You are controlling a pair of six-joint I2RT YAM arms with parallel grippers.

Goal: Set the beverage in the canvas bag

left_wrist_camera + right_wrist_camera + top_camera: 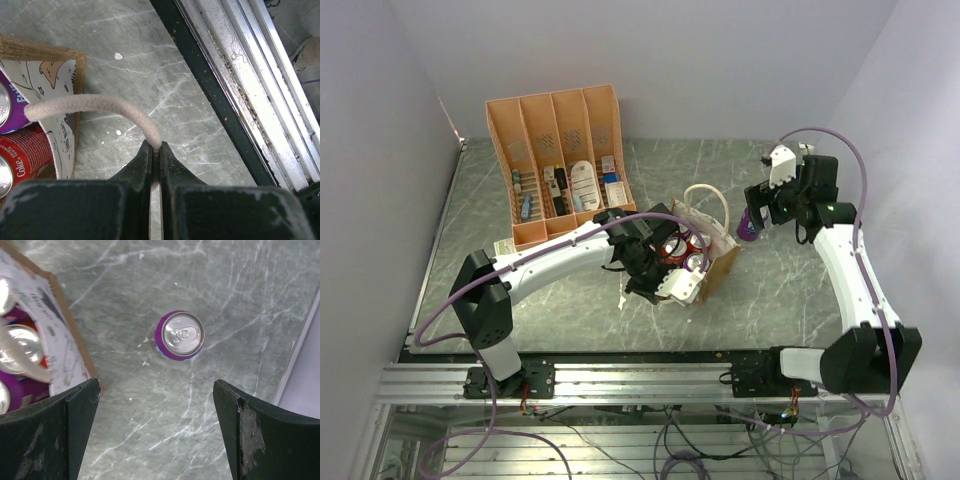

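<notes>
- The can point(181, 335), purple with a silver top, is stood upright on the table point(570, 300), outside the bag point(720, 265) and a little way off its right side.
- The right gripper point(156, 385) is held above the can with its fingers spread wide; nothing is gripped, and the can is seen in the gap between them, further out than the tips.
- The bag is set near the middle of the table, open at the top, with several cans point(680, 248), red and purple, seen inside it.
- One cream handle point(95, 104) of the bag is pinched between the closed fingers of the left gripper point(155, 148) at the bag's near side; the other handle is arched above the far side.
- An orange tray point(560, 160) with four slots is stood at the far left of the table, well apart from the can.
</notes>
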